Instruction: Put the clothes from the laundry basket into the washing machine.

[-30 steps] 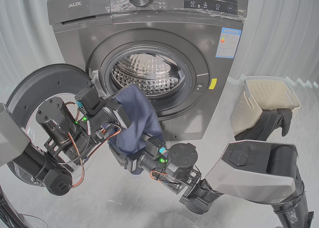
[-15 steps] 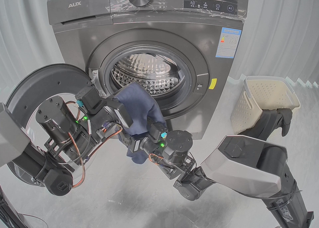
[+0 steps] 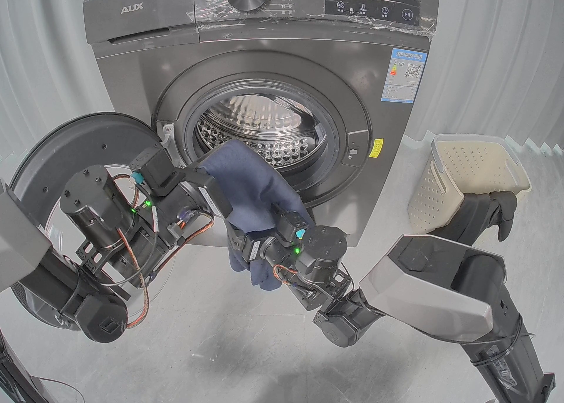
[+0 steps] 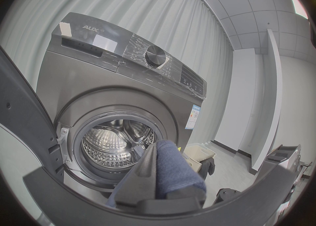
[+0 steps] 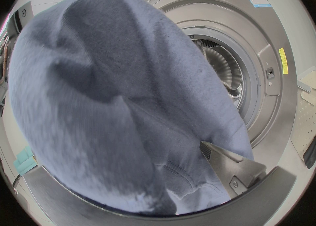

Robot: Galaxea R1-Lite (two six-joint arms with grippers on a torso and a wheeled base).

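Note:
A dark blue garment [image 3: 254, 186] hangs in front of the grey washing machine's open drum [image 3: 258, 128], its top at the lower lip of the opening. My left gripper [image 3: 226, 181] is shut on its upper part, and the cloth drapes over the fingers [image 4: 141, 174]. Just below, my right gripper [image 3: 239, 248] is wide open at the garment's lower part. The blue garment [image 5: 115, 88] covers most of the right wrist view, beside one of the fingers [image 5: 230, 167]. A cream laundry basket [image 3: 464, 141] stands to the machine's right with a black garment [image 3: 482, 213] hanging over its front rim.
The round machine door [image 3: 76, 145] is swung open on the left, right behind my left arm. Bare grey floor lies in front of the machine. Pale curtains hang behind it.
The left gripper has stayed nearly still, holding the blue garment by the drum opening. The right gripper moved slightly down and toward the machine.

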